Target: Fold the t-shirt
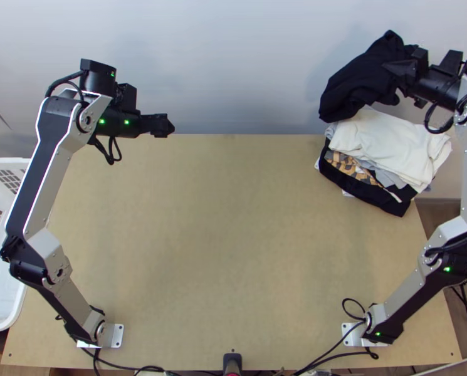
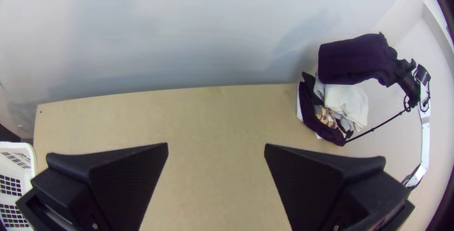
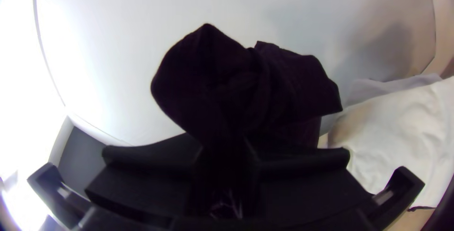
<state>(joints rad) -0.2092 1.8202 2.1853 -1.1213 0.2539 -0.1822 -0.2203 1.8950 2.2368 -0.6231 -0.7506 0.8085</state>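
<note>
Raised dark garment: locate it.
In the top view, the dark garment is at the upper right, in the right gripper, just above the stacked white cloth in that picture.

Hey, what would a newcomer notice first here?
Probably the dark cloth, held up in the right gripper near the pile of clothes at the table's far right corner. Next, perhaps, the left gripper, open and empty toward the far left.

"Where is the light strongest?"
"White glare floods one side of the right wrist view, while soft shadows cross the pale wall (image 1: pixel 233 75) up top."
"And the edges?"
"Both wrist views bow, some corners dark."
</note>
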